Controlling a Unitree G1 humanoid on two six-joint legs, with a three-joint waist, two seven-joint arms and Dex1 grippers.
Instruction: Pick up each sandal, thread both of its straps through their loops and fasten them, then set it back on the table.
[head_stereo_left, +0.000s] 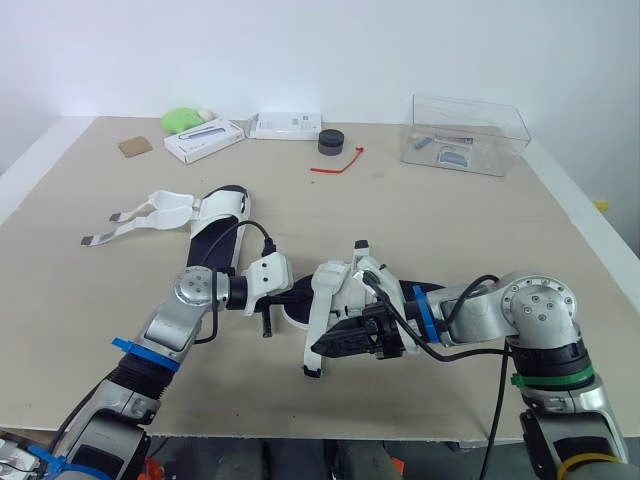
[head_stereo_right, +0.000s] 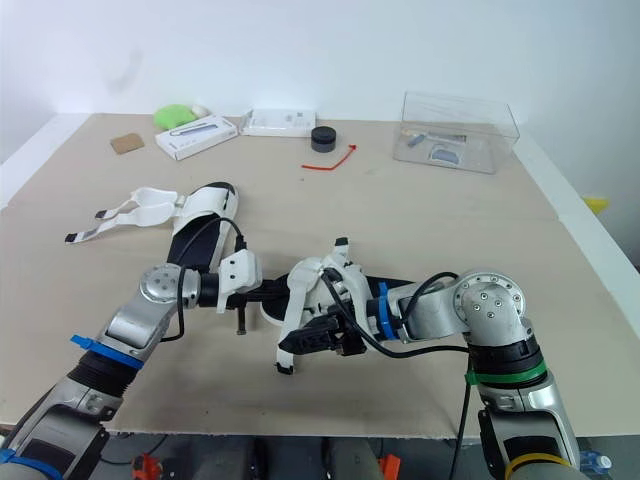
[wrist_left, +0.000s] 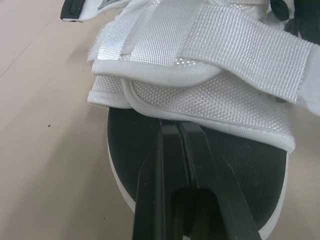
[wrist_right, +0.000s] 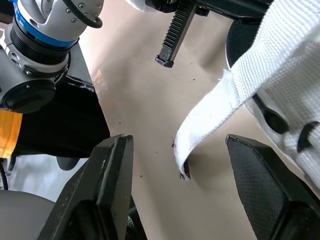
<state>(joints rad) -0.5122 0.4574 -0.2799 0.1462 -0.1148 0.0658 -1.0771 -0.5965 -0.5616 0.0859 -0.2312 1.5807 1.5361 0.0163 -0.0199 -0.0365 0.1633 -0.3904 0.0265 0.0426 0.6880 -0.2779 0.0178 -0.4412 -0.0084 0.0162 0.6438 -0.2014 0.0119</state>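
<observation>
Lying at the front middle of the table (head_stereo_left: 450, 230), between the two grippers: near sandal (head_stereo_left: 335, 300), white upper over a black footbed, woven straps crossed over its top; whether its sole is fully down on the board cannot be told.

Loose strap (wrist_right: 225, 100): white webbing, hanging from the side of the near sandal, its free end down at the table surface.

Left gripper (wrist_left: 177, 127): jaws together with no gap between them, lying over the black footbed, tips at the edge of the white mesh flap; nothing visibly pinched.

Right gripper (wrist_right: 178, 142): jaws wide apart, one on each side of the loose strap and not touching it; placed at the near sandal's side toward the table's front edge.

Far sandal (head_stereo_left: 215, 225): flat on the table to the left, well apart from the near one; its unfastened straps (head_stereo_left: 130, 222) splayed out leftward.

Along the back of the table: clear plastic box (head_stereo_left: 465, 135) at the right; black round puck (head_stereo_left: 331, 141) with a red cord (head_stereo_left: 337, 163) just beside it; two white cartons (head_stereo_left: 204, 139); green lump (head_stereo_left: 182, 120); brown square (head_stereo_left: 135, 146) at the far left.
</observation>
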